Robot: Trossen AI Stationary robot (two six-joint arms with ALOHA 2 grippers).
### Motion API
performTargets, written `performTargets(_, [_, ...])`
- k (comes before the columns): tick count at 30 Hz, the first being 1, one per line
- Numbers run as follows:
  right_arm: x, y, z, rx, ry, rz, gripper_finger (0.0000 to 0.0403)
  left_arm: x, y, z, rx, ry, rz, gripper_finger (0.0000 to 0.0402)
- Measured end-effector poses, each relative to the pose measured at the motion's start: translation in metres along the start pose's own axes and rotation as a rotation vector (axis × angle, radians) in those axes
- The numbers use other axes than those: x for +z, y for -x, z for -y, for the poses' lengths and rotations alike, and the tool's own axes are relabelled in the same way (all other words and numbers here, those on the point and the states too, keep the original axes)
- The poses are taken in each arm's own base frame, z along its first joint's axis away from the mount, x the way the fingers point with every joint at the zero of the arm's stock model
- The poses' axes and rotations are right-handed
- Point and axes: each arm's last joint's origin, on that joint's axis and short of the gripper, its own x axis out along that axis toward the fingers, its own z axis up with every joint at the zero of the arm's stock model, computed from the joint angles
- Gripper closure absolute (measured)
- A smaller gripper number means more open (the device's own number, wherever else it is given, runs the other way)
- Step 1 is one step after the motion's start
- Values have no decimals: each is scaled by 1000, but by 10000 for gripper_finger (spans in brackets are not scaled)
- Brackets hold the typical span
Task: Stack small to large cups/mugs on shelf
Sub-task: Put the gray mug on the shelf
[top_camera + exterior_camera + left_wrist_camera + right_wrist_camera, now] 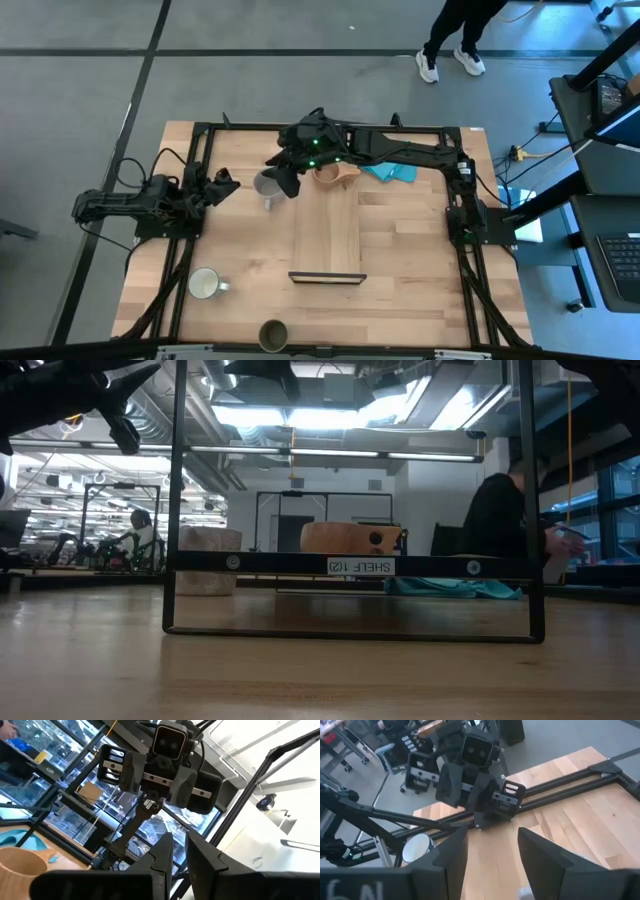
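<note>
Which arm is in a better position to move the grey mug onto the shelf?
The right. Its gripper hangs open beside the grey mug, by the shelf end; the left gripper waits at the table's left edge.

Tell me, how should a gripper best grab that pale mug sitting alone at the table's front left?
Probably from above, pinching the rim of the pale mug: it stands upright with its mouth open to the overhead camera. Its handle points toward the shelf, so grip a wall away from it.
</note>
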Motion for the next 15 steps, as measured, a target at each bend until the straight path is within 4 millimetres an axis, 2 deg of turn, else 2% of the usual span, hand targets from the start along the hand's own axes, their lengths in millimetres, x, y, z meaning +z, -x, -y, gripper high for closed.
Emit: performTargets(15, [2,0,2,1,-10,17,228,0,0,0,-3,-28,4,357])
